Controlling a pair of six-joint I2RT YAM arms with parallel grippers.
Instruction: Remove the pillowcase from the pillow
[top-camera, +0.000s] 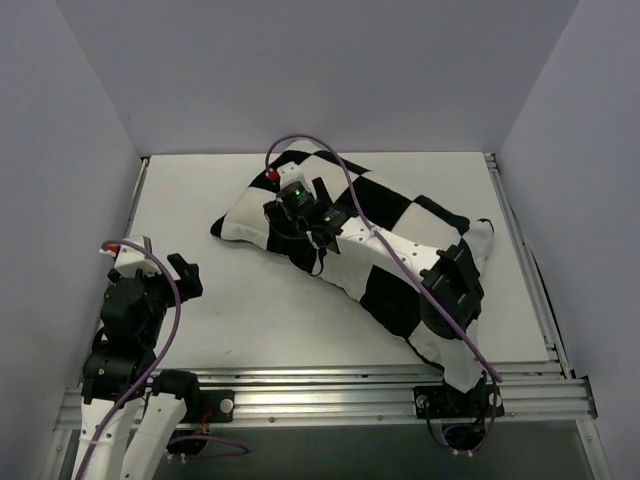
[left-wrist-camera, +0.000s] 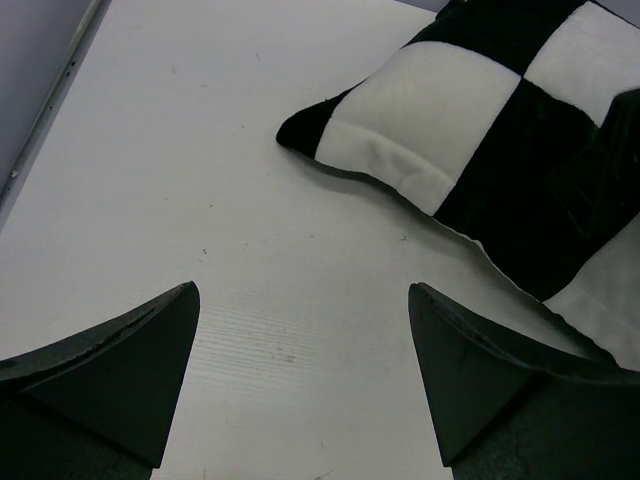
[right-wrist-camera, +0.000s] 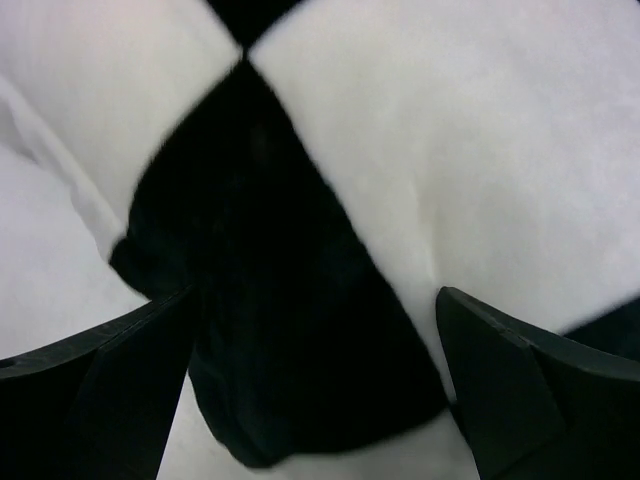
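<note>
Black fingers (right-wrist-camera: 120, 370) of the right gripper (right-wrist-camera: 315, 300) fill the bottom corners of my right wrist view. They stand wide apart, so I read it as open and holding nothing. Between and below them lies a black square of the pillowcase (right-wrist-camera: 270, 250), its cloth rumpled into a soft ridge, with white squares on either side. From above, this gripper (top-camera: 300, 235) hangs over the left half of the pillowcase (top-camera: 380, 190), the right arm reaching diagonally across the cover from its base.

My left gripper (left-wrist-camera: 303, 290) is open too, jaws spread above bare table (left-wrist-camera: 200, 150) and touching nothing. A corner of the pillowcase (left-wrist-camera: 480, 120) sits ahead and to its right, apart from the fingers.

The checkered cover lies slanted across the right and middle of the table (top-camera: 220, 310). It looks plump and filled, so the pillow sits inside, though I cannot pick out its own surface.
</note>
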